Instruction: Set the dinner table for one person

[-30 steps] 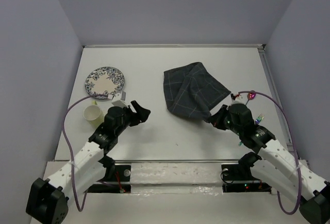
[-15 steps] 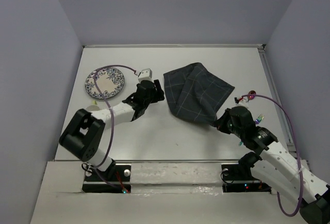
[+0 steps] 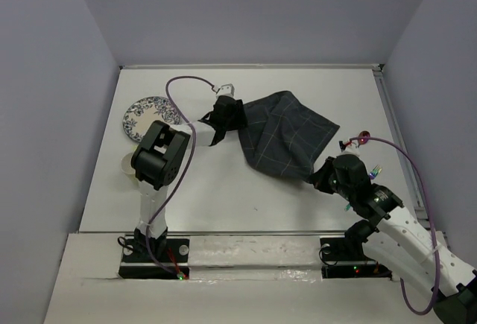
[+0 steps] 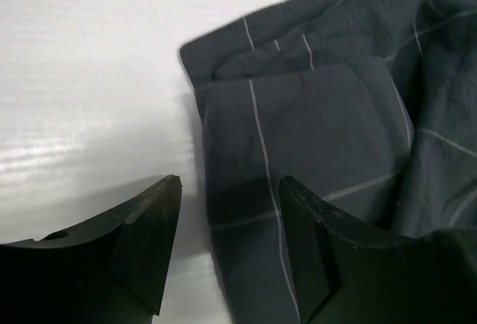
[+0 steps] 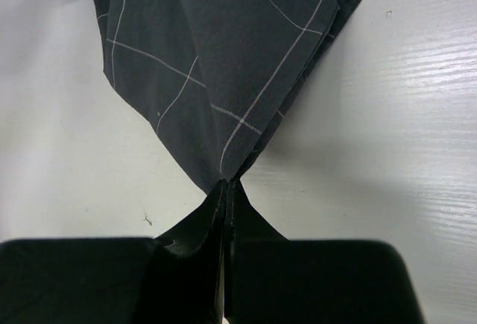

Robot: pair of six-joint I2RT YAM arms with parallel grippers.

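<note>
**Pale walls (image 3: 246, 11) around a white dinner table (image 3: 223, 190), cloth caught at 1 corner**

White and matte, the dinner table fills the middle of the overhead view, running from the back wall at the top down to the 2 arm bases along the bottom edge.

Right of centre on it lies a dark grey checked cloth (image 3: 287, 134), rumpled and folded over itself, with thin pale lines crossing it. Its lower right corner is drawn out to a point. The right gripper (image 3: 317, 173) has that point clamped. In the right wrist view its fingers (image 5: 194, 234) are pressed tight together on the very tip, and the fabric fans out from there toward the top of the frame.

The left gripper (image 3: 232, 119) reaches to the cloth's left edge, in the upper centre of the overhead view. Seen from its own wrist camera, the jaws stand fairly wide and hold nothing. The finger at lower left of that frame hangs over bare table, the one at lower right hangs over the cloth, and the folded edge runs between them. Whether either fingertip touches the fabric I cannot tell.

Further out, at the upper left of the table, sits a round plate (image 3: 149, 117) with a blue patterned rim and a cream centre. The left arm passes just beside its lower right edge. Below the plate a pale cup (image 3: 127, 164) shows, partly hidden behind the left arm's dark elbow.
</note>
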